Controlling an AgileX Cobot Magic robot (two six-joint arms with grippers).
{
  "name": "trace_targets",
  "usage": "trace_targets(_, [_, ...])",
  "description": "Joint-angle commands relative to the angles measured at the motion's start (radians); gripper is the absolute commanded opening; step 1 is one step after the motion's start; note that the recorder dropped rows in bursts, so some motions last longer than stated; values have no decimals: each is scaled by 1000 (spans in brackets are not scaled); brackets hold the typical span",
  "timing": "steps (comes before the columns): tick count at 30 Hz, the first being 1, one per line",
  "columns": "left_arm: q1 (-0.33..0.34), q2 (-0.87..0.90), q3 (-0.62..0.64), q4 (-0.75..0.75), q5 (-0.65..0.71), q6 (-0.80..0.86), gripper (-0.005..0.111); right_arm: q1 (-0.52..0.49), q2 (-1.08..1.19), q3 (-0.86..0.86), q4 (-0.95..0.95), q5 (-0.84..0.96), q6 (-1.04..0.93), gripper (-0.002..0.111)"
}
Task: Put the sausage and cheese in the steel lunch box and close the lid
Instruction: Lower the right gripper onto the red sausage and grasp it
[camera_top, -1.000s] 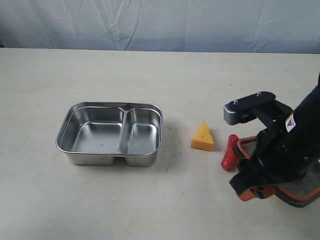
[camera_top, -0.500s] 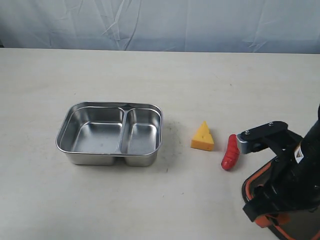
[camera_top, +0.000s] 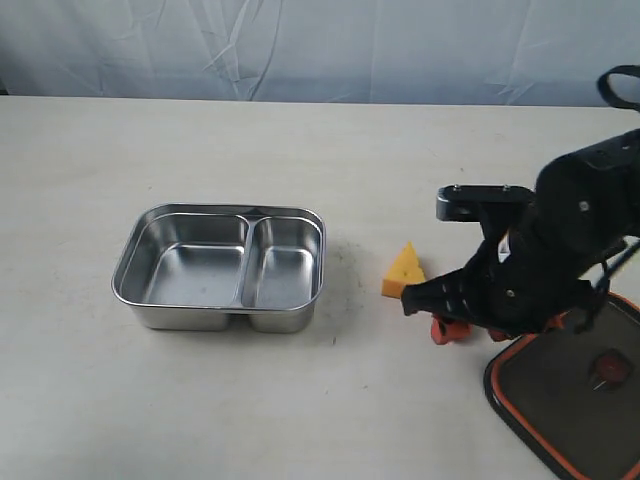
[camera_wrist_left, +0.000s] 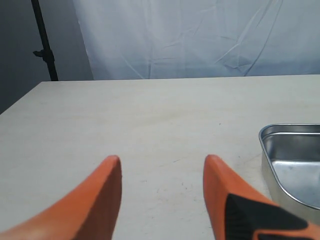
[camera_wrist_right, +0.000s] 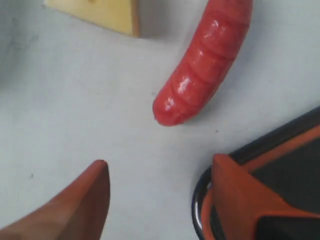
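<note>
Over on the bench (camera_top: 300, 150), the steel lunch box (camera_top: 190, 318) sits open on the left side with both compartments bare. The cheese (camera_top: 403, 272) stands upright a little way off to its right. The right arm (camera_top: 560, 240) is hunched low just beside that wedge, covering the spot next to it. A reddish bit peeks out under the arm, and from this angle it could be the sausage or an orange finger, hard to say.

The right wrist view clears that up. The sausage (camera_wrist_right: 205, 62) lies flat on the bench, glossy and ridged, close by the cheese (camera_wrist_right: 97, 12) but not touching it. The right end effector (camera_wrist_right: 160, 160) hangs above with its fingers spread and nothing between them, and the sausage lies just past the tips. One finger (camera_wrist_right: 235, 200) sits over the edge of the lid (camera_wrist_right: 300, 165).

That lid (camera_top: 560, 410) lies flat at the near right of the bench, orange rim showing and its little orange valve (camera_top: 605, 368) in the middle.

The left end effector (camera_wrist_left: 162, 159) has its fingers wide apart over bare bench and holds nothing. A corner of the lunch box (camera_wrist_left: 290, 131) is off to one side.
</note>
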Motion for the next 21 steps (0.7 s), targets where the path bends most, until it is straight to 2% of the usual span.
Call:
trace_targets(1, [-6,-5,1,0,-14,0,49,-2,110,-80,-109,17,183,58])
trace_targets(4, [-6,-5,1,0,-14,0,49,-2,145,-95,-160,0,274,58])
trace_targets(10, [-6,-5,1,0,-14,0,49,-2,193,-103,-179,-69,290,57])
trace_targets(12, [-6,-5,1,0,-14,0,49,-2,207,-103,-179,-66,293,48])
trace_targets(14, [-6,-5,1,0,-14,0,49,-2,215,-103,-182,-60,293,32])
trace_targets(17, [-6,-5,1,0,-14,0,49,-2,215,-103,-186,-47,288,2])
trace_targets(21, [-6,-5,1,0,-14,0,49,-2,198,-103,-210,35,283,0])
